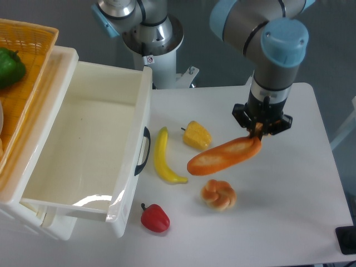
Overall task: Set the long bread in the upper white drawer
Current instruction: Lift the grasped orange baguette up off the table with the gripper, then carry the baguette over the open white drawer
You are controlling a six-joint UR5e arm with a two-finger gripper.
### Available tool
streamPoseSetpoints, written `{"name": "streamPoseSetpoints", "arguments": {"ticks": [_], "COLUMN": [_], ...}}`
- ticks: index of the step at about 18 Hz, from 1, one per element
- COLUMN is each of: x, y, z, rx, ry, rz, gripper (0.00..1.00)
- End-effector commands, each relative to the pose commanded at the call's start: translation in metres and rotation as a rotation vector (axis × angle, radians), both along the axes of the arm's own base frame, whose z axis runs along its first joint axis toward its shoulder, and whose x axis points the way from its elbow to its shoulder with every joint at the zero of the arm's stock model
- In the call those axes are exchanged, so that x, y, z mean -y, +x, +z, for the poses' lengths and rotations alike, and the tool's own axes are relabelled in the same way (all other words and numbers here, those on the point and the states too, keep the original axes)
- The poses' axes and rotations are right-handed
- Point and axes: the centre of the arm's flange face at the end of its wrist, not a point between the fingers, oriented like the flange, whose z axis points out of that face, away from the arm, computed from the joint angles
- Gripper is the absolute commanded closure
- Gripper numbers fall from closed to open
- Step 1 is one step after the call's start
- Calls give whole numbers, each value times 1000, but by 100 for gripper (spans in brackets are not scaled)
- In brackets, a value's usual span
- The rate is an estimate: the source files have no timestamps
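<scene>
The long bread [223,156] lies slanted across the middle of the view, its long axis running from lower left to upper right. The left end sits lower in the frame, close to the banana's tip, and the right end rises to the claw. Its paler top faces the camera. It looks lifted clear of the table [289,211], though the overhead angle makes that hard to be sure of.

The gripper [260,135] hangs straight down from the arm and is clamped on the loaf's right end, its fingers drawn in tight around that tip, so the bread sticks out sideways to the left from the grip.

Just below the loaf's middle rests a round knotted bun [218,194], near but apart from it. Above the left end sits a small yellow pepper. The banana [165,157] lies to the left, running nearly top to bottom, between the bread and the drawer. A red pepper [155,217] stands lower left.

The upper white drawer [83,111] is pulled open at the left, well apart from the loaf, its black handle [143,151] facing the banana. Behind it an orange basket [25,72] holds a green pepper [10,67].
</scene>
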Motion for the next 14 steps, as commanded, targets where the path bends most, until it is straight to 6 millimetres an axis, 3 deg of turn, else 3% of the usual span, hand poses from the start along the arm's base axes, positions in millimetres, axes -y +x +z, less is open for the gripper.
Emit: {"name": "streamPoseSetpoints", "arguments": {"ticks": [5,14], "x": [-13,-15], "y": [20,64], "z": [12,62], "rx": [39,90], "ry": [70,187], "rz": [166,269], "gripper": [100,100]}}
